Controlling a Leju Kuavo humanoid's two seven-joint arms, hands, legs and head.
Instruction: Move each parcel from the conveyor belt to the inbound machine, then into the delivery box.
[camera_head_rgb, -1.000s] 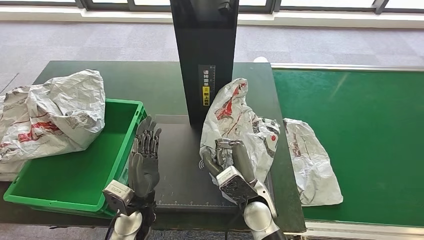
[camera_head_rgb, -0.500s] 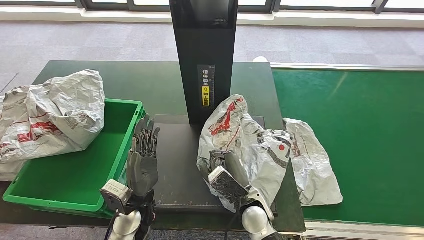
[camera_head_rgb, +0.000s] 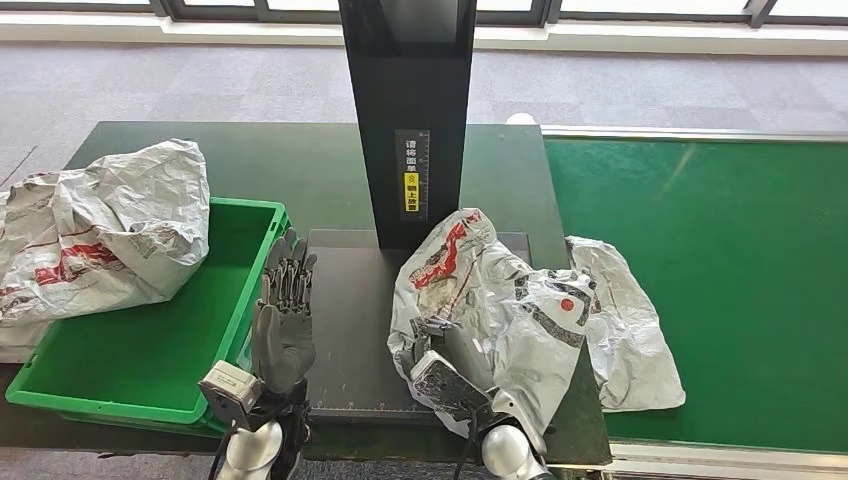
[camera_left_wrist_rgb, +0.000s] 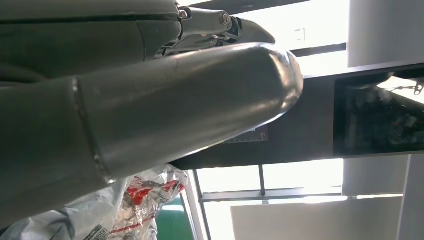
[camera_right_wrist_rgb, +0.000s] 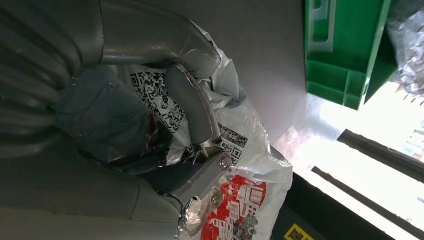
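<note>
dark table (camera_head_rgb: 310, 165) fills centre-left of the head view, grey carpet floor (camera_head_rgb: 200, 85) behind it. on it: green crate (camera_head_rgb: 150, 345) at lower left with a crumpled white-red parcel (camera_head_rgb: 100, 230) draped over its upper-left rim, black scanner platform (camera_head_rgb: 350, 320) at lower centre with a black column (camera_head_rgb: 405, 110) rising at centre top, second crumpled parcel (camera_head_rgb: 480, 300) lying on the platform's right side. green conveyor belt (camera_head_rgb: 720, 250) on the right carries a flat white parcel (camera_head_rgb: 625, 325) at its left edge.
</note>
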